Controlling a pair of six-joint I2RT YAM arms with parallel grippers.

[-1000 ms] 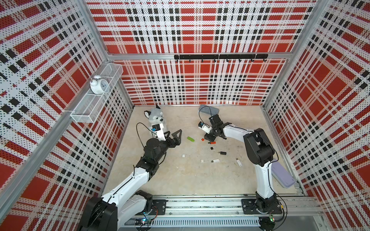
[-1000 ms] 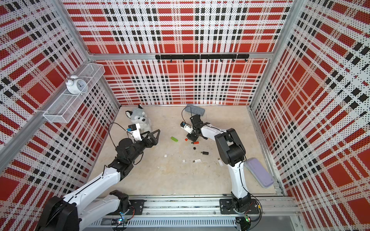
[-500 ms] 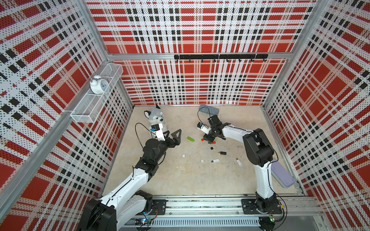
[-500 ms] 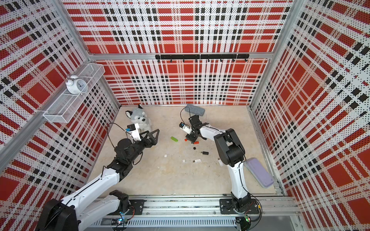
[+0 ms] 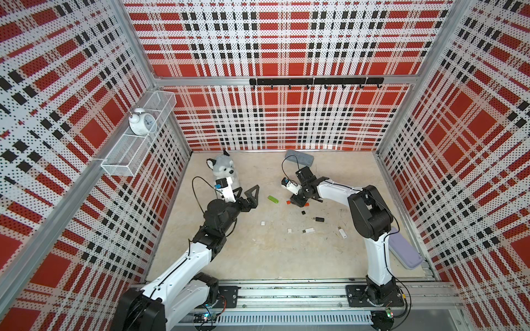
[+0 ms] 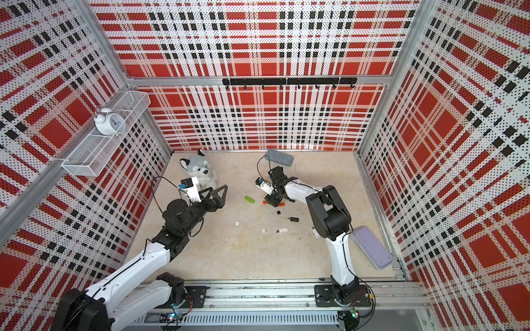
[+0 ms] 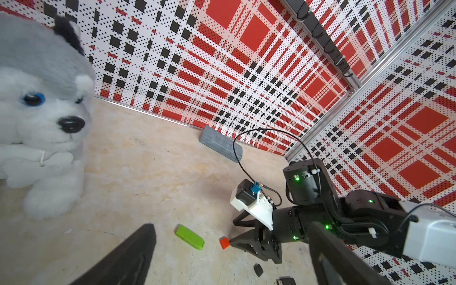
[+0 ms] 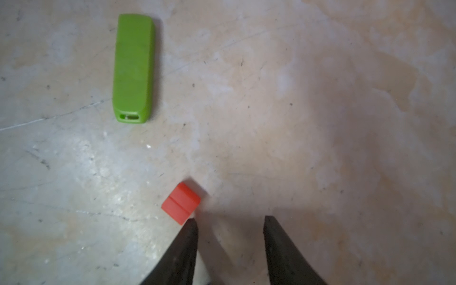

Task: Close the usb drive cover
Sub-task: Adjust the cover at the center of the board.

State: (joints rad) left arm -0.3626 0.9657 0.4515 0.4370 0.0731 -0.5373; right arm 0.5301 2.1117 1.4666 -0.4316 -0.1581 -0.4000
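A small red cover (image 8: 181,202) lies on the floor just off one fingertip (image 8: 191,229) of my right gripper (image 8: 229,220), which is open over bare floor. In both top views the right gripper (image 5: 296,200) hangs low, with the cover (image 5: 288,202) on its left. The red usb drive (image 5: 306,204) pokes out on its right, partly hidden under it. My left gripper (image 5: 248,190) is wide open and empty, raised at the left and pointing at the right gripper (image 7: 246,244).
A green usb drive (image 5: 273,199) lies left of the red cover. Black and white drives and caps (image 5: 309,230) are scattered nearer the front. A husky plush (image 5: 223,169) sits at the back left, a grey case (image 5: 299,157) by the back wall, a lilac case (image 5: 404,252) at the right.
My right gripper has edged a little toward the front over the red pieces. The left arm has stayed still.
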